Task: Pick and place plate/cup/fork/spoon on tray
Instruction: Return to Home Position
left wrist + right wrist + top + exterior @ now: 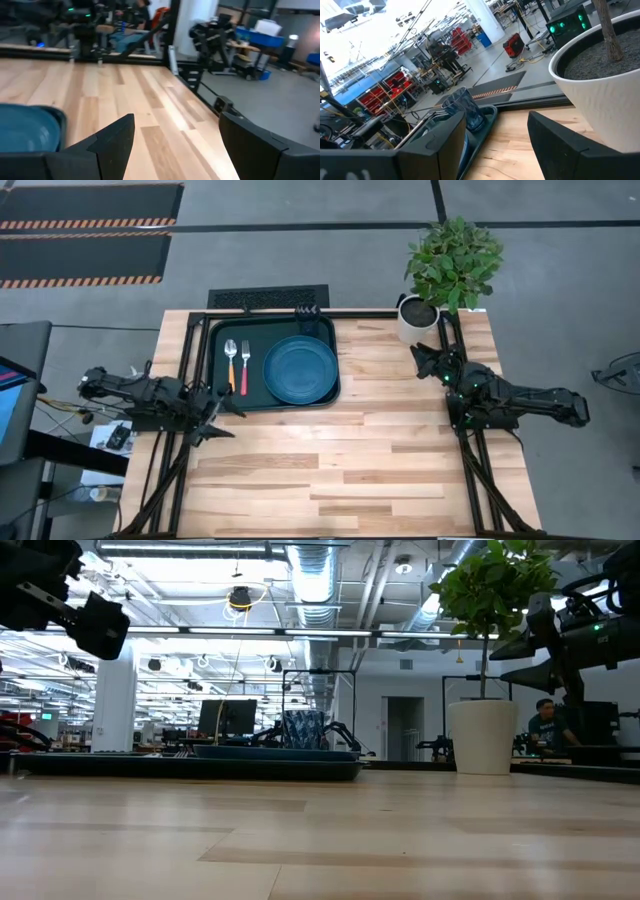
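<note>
Wood tabletop [350, 470] work: draw the left gripper [224, 423], fingers spread and empty at frame left, and the right gripper [425, 356], likewise spread at frame right, straight back, clear of the tray [222, 330] at upper centre carrying spoon [231, 365], fork [245, 365], plate [300, 368] and cup [462, 106], minding the plant pot [415, 320] just beside the right gripper.

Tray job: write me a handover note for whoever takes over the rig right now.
Left gripper: open, empty, raised just off the tray corner on its own side.
Right gripper: open, empty, raised beside the plant pot.
On the tray: spoon, fork and plate side by side, cup at a back corner.
Done: all four placed.
Left: park both arms.
</note>
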